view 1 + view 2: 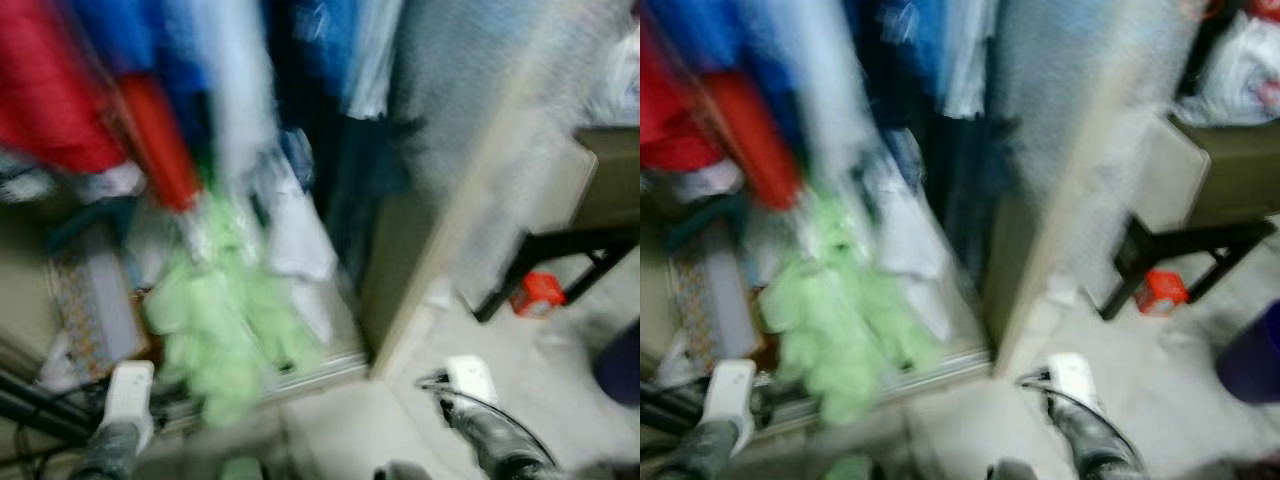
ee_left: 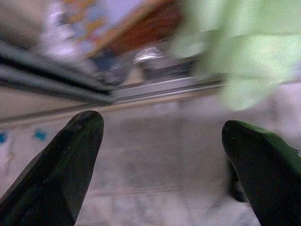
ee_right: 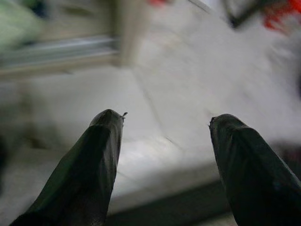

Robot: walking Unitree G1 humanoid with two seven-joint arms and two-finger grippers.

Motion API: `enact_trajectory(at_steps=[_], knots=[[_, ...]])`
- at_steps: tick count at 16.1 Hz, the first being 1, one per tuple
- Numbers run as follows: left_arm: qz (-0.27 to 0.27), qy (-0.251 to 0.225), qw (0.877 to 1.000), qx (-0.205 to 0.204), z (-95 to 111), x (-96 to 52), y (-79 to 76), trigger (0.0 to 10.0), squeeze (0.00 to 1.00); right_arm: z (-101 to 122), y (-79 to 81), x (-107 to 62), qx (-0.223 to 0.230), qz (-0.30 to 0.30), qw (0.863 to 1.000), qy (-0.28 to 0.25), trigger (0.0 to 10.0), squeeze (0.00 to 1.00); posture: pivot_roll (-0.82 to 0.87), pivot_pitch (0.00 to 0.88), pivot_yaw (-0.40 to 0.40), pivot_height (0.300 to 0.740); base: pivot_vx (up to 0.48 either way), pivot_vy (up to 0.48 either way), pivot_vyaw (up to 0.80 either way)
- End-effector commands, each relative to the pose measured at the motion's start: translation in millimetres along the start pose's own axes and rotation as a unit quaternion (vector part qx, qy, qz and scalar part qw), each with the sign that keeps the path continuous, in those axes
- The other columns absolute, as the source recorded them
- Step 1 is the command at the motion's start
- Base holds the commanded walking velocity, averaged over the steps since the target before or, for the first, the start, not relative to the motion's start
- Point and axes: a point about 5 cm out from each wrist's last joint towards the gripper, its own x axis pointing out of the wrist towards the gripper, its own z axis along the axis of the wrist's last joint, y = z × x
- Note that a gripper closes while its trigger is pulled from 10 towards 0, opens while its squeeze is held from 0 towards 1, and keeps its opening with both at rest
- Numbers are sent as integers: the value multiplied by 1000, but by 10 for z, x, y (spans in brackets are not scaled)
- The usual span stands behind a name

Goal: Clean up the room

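Beyond the left gripper's (image 2: 162,136) spread fingers lies green cloth (image 2: 244,52); right gripper (image 3: 164,127) likewise spread.

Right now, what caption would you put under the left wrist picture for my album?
Open left gripper hanging over bare floor, a fuzzy green garment spilling out beside the closet track.
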Motion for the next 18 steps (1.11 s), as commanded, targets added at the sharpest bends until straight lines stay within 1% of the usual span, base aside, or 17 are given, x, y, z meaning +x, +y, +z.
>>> enact_trajectory(at_steps=[1,2,7,11,15,18], knots=[[-4,-1,1000,-2,13,3,-28,10000,0,5,-95,-2,-8,-10,1000,-3,10000,0,-71,0,24,740,0,401,769],[-5,-1,1000,-1,15,3,-35,10000,0,7,-99,-2,-6,-11,1000,-3,10000,0,-71,0,22,740,0,330,769],[-10,-5,1000,1,16,2,-65,10000,0,18,-92,1,-12,-8,1000,-2,10000,0,-72,0,21,740,0,0,0],[-13,-7,1000,2,17,1,-83,10000,0,101,-81,16,-20,-6,1000,-5,10000,0,-73,0,21,740,0,0,0],[-18,-11,1000,-3,53,7,-109,10000,0,133,-62,22,-29,-3,1000,-7,10000,0,-72,0,20,740,278,0,0],[-23,-12,1000,-3,69,9,-135,10000,0,47,-31,8,-33,-1,999,-2,10000,0,-73,0,20,740,316,0,0]])
